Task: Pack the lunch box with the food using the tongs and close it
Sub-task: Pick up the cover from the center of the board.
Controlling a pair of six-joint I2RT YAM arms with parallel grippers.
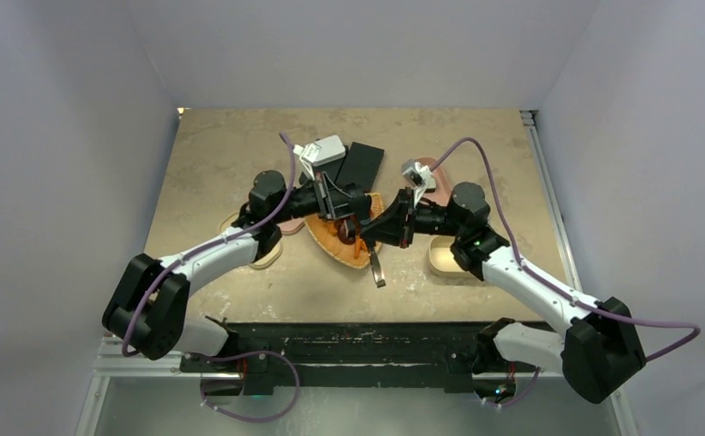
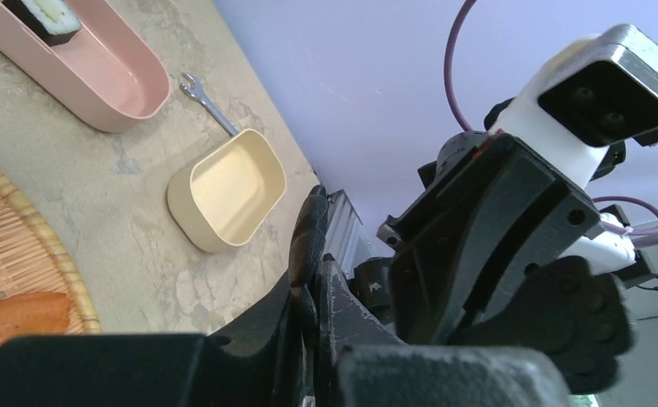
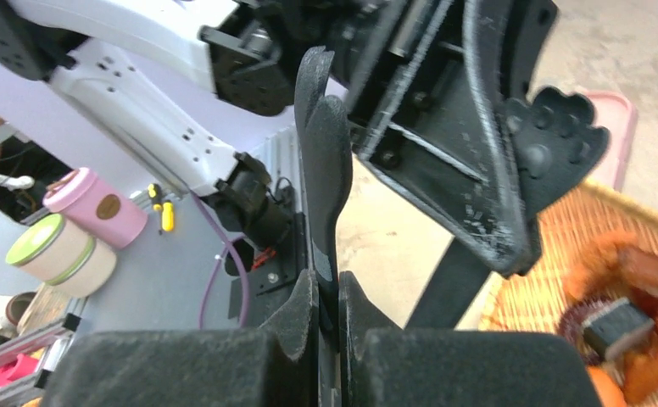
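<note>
Both arms meet over the orange wicker tray [image 1: 331, 245]. My left gripper [image 1: 356, 216] [image 2: 315, 275] is shut on a black end of the tongs [image 2: 312, 222]. My right gripper [image 1: 378, 232] [image 3: 326, 275] is shut on the tongs' other black arm [image 3: 322, 153]. A silvery arm of the tongs [image 1: 376, 268] hangs down toward the near edge. Food [image 3: 639, 292] [image 2: 20, 312], red, orange and dark pieces, lies on the tray. The pink lunch box [image 2: 114, 80] [image 1: 432, 168] stands open with one dark-and-white roll [image 2: 46, 15] inside.
A cream oval box [image 1: 444, 257] [image 2: 228, 191] sits right of the tray, and a small silver tool [image 2: 207, 102] lies beside it. A black flat piece [image 1: 362, 163] lies behind the tray. A beige oval piece [image 1: 263, 254] lies under the left arm.
</note>
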